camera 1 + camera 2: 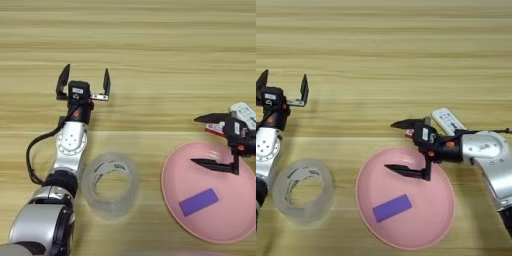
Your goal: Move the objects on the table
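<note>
Gaping wide, right claw (400, 147) hangs over pink plate (426, 227), remote (447, 120) just behind.

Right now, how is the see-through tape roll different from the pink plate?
The tape roll is clear and you can see the wood through it; the plate is solid pink. The tape roll is a smaller ring with an open middle; the plate is a wider dish with a purple strip lying in it. The right end effector is open over the plate's far rim; nothing is over the tape roll. Both are round and rest on the table.
</note>
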Controlling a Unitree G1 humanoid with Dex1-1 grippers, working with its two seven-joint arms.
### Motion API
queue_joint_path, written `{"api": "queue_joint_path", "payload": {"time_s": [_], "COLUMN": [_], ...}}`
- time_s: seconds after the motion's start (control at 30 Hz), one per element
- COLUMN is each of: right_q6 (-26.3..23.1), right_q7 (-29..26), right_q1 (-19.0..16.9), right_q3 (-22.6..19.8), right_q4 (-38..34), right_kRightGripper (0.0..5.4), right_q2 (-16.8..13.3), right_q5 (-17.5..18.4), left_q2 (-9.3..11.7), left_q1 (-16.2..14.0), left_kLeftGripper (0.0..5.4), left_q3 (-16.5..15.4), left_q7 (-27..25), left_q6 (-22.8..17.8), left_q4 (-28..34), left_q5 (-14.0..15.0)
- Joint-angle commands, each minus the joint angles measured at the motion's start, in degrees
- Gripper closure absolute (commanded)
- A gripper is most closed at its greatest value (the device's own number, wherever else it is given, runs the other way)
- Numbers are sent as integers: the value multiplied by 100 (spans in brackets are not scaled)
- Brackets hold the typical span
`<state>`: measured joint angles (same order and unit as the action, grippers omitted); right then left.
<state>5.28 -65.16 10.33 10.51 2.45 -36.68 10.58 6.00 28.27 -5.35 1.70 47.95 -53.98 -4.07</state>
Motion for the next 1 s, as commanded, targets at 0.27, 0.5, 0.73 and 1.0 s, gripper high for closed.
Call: {"api": "queue_joint_path", "payload": {"time_s": [0.27,0.5,0.73,1.0], "right_q6": [652,661,473,541], "right_q7": [960,1428,2322,3033], "right_q1": [292,387,834,1305], "right_q3": [618,866,735,585], "right_q4": [525,671,1247,1792], "right_kRightGripper": [0,0,0,0], "right_q2": [503,735,1285,1781], "right_q5": [-1290,-1788,-2019,-2001], "left_q2": [-36,-49,-46,-21], "left_q1": [22,19,26,19], "left_kLeftGripper": [1,1,1,1], "left_q3": [50,73,114,118], "left_q7": [3,14,47,7], "left_q6": [6,28,48,60], "left_q4": [42,48,36,37], "left_q5": [0,-22,-20,20]}}
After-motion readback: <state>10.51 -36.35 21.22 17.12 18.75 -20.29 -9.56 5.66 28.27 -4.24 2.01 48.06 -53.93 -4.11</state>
